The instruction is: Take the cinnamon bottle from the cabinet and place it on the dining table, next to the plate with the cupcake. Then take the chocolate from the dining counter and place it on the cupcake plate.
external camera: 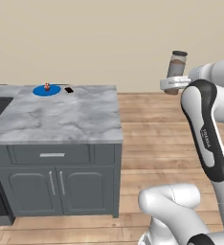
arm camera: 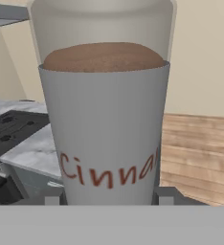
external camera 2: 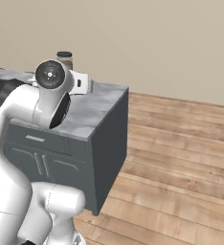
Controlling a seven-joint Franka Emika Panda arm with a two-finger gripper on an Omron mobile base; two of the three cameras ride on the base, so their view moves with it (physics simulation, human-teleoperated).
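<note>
The cinnamon bottle [external camera: 175, 72] is seen clamped upright between the jaws of the gripper [external camera: 173, 84], held in mid-air above the wooden floor [external camera: 166, 143] and off to the right of the dining table [external camera: 61, 119] in the left base view. In the hand view the cinnamon bottle [arm camera: 104, 119] stands directly ahead of the hand and close to it, brown powder showing through the clear upper part above a pale label with red lettering, and the finger tips [arm camera: 164, 196] are pressed to either side of its base. In the right base view, only the dark cap and upper part of the bottle [external camera 2: 64, 58] are seen, above the white arm. The blue plate [external camera: 47, 90] is set at the table's back edge, well to the left of the hand and lower than it, with the cupcake [external camera: 47, 86] carried on it. The chocolate [external camera: 69, 89] is laid flat on the marble just beside the plate, on the side nearer the hand. The black cooktop [arm camera: 13, 127] is seen below and to the left of the bottle in the hand view.
</note>
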